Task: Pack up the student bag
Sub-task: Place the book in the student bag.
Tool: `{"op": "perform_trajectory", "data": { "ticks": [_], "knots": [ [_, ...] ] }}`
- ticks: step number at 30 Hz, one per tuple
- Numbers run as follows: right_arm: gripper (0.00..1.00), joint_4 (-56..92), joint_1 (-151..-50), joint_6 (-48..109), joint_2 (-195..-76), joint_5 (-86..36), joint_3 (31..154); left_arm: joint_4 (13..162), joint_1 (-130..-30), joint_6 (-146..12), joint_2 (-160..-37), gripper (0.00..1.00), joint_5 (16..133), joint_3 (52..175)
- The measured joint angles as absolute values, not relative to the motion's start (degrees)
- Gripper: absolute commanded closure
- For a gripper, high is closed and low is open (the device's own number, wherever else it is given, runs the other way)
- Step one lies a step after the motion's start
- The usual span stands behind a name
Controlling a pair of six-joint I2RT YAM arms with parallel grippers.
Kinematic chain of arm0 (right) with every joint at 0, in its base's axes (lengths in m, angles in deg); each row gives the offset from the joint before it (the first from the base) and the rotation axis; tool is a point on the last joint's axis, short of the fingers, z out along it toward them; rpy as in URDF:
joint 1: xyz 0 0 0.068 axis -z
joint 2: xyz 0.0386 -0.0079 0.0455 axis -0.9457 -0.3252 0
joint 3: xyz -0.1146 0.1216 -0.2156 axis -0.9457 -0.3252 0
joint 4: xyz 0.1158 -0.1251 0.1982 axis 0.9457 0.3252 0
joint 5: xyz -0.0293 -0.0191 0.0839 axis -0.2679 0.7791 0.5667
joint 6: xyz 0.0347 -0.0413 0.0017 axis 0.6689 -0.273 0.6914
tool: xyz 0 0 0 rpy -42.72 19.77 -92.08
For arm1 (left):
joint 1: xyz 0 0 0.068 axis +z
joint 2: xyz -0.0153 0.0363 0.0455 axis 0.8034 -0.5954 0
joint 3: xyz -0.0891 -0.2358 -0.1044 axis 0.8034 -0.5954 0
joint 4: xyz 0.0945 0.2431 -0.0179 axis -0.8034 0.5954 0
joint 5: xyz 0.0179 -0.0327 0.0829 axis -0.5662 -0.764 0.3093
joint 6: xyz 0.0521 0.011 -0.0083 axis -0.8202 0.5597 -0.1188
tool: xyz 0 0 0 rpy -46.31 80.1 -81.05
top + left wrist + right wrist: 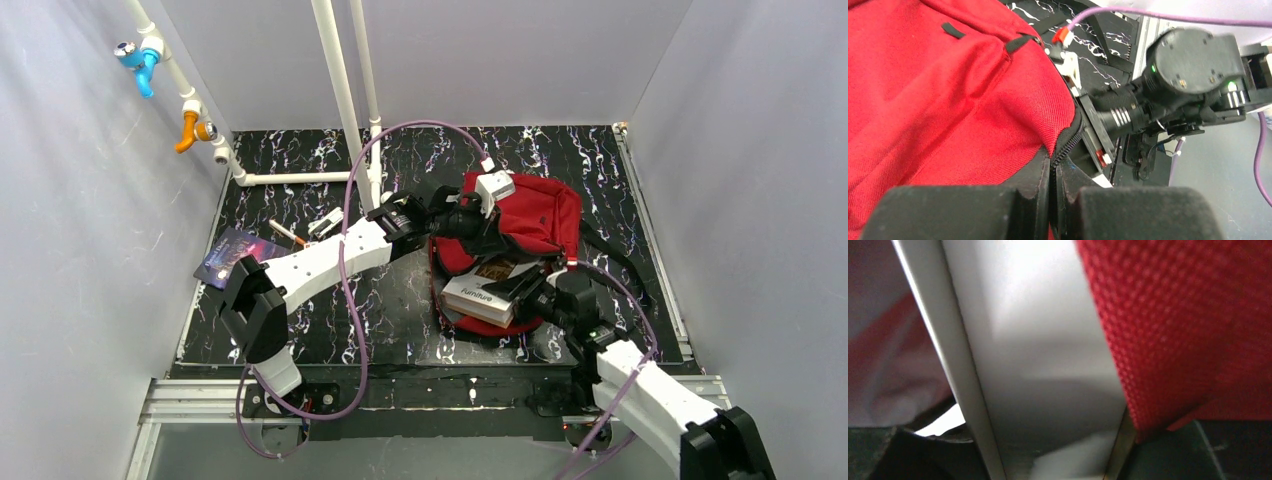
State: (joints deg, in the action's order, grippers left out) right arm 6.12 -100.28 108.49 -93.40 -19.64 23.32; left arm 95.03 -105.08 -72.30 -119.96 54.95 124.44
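On the desk point(330, 320) the student bag point(535, 215) lies right of centre, a white book point(480, 297) at its lower mouth; the left tool point(1053, 197) pinches its zipper edge tight, the right tool point(528, 287) grips the book, jaws half apart

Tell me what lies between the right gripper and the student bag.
A white book lettered Furniture; the right gripper holds it at the mouth of the student bag, as the top view shows.

1 book point(483, 297) rests against the student bag point(535, 215).
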Motion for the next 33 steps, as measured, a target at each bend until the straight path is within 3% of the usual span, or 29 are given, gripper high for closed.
{"op": "perform_trajectory", "data": {
  "ticks": [2,7,9,13,19,22,28,33],
  "knots": [
    [0.50,5.7,-96.0,105.1,-97.0,-17.1,25.1,94.4,-105.1,-71.8,-119.2,1.00,55.0,123.1],
    [0.10,11.0,-92.0,95.5,-102.3,-14.1,31.8,92.6,-105.2,-69.9,-119.1,1.00,55.4,122.2],
    [0.02,14.4,-91.8,92.2,-101.4,-13.7,33.5,92.1,-105.2,-69.2,-119.1,1.00,55.5,122.0],
    [0.02,22.5,-91.7,88.2,-94.7,-13.3,33.8,90.6,-105.2,-68.0,-119.1,1.00,55.5,120.9],
    [0.13,28.8,-91.7,89.1,-81.4,-13.4,31.6,89.8,-105.2,-67.4,-119.1,1.00,55.4,120.7],
    [0.34,29.2,-91.7,90.0,-76.7,-13.7,29.2,89.8,-105.2,-67.2,-119.1,1.00,55.4,120.7],
    [0.57,27.1,-91.7,89.2,-79.5,-15.8,27.3,89.8,-105.2,-66.9,-119.1,1.00,55.4,120.7],
    [0.65,20.1,-91.7,87.1,-86.6,-14.4,26.4,90.0,-105.2,-67.2,-119.1,1.00,55.4,120.7]
  ]
}}
